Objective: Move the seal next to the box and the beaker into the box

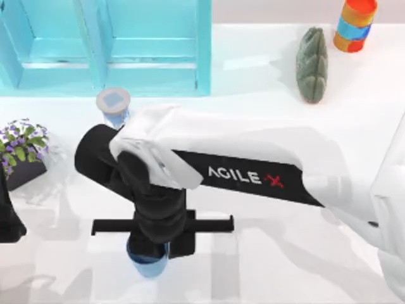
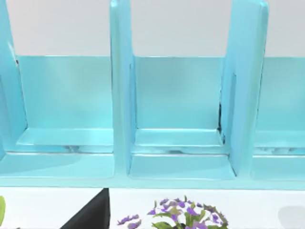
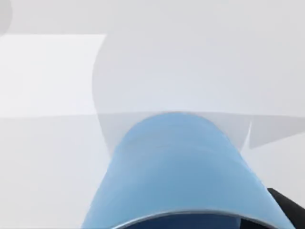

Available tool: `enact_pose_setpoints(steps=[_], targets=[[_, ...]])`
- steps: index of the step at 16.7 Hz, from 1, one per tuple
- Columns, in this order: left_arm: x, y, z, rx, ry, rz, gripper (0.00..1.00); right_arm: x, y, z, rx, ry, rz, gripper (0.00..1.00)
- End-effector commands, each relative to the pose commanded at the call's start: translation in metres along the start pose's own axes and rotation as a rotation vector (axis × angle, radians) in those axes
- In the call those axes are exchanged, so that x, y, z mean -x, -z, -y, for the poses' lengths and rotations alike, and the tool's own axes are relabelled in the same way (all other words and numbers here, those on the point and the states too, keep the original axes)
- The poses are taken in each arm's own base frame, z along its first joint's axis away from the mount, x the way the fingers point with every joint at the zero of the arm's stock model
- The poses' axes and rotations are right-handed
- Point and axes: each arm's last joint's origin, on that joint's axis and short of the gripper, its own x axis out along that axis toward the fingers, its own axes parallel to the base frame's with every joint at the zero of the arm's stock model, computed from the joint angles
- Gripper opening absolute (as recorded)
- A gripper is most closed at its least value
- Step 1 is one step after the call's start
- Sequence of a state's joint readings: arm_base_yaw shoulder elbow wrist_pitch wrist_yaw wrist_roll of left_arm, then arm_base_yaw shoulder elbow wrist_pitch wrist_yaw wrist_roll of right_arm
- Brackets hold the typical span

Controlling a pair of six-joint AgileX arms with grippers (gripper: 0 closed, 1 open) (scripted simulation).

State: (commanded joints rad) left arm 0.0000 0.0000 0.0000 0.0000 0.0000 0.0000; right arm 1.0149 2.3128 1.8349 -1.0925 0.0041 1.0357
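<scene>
Left arm sits parked at the table's left edge, beside the flower pot (image 1: pixel 22 152); its wrist view looks at the box (image 2: pixel 181 143), whose open compartments stand well beyond that arm.

Right gripper (image 1: pixel 150 250) hangs over the table's near centre, directly above the beaker (image 1: pixel 149 263), whose blue wall shows just under the wrist. From the right wrist view the beaker (image 3: pixel 183 167) lies close below the camera. Whether the fingers are spread or closed on it cannot be told.

Judgement: the beaker looks light, rigid and smooth-walled, so it may slip; a hold across the rim, opposite walls pinched, seems soundest. The box lies well beyond the gripper; an hourglass (image 1: pixel 114 104) stands between them.
</scene>
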Motion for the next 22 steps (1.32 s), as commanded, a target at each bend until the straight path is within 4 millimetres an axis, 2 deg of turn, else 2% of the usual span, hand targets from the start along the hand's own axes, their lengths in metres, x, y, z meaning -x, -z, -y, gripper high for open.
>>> enact_pose_setpoints(steps=[3, 5, 7, 11, 13, 15, 19, 22], targets=[[0.0, 0.0, 0.0, 0.0, 0.0, 0.0, 1.0, 0.002, -0.001, 0.001, -0.002, -0.001, 0.001, 0.0], [0.0, 0.0, 0.0, 0.0, 0.0, 0.0, 1.0, 0.011, -0.003, 0.011, -0.002, 0.003, -0.001, 0.0], [0.0, 0.0, 0.0, 0.0, 0.0, 0.0, 1.0, 0.032, -0.005, 0.029, -0.001, 0.005, 0.0, 0.0], [0.0, 0.0, 0.0, 0.0, 0.0, 0.0, 1.0, 0.083, -0.003, 0.077, -0.002, -0.004, 0.006, 0.0], [0.0, 0.0, 0.0, 0.0, 0.0, 0.0, 1.0, 0.097, -0.001, 0.095, -0.002, -0.003, 0.003, 0.0], [0.0, 0.0, 0.0, 0.0, 0.0, 0.0, 1.0, 0.101, -0.001, 0.1, -0.002, -0.001, 0.001, 0.0], [0.0, 0.0, 0.0, 0.0, 0.0, 0.0, 1.0, 0.1, 0.0, 0.098, 0.002, -0.002, 0.003, 0.0], [0.0, 0.0, 0.0, 0.0, 0.0, 0.0, 1.0, 0.107, -0.015, 0.116, 0.002, -0.015, 0.033, 0.0]])
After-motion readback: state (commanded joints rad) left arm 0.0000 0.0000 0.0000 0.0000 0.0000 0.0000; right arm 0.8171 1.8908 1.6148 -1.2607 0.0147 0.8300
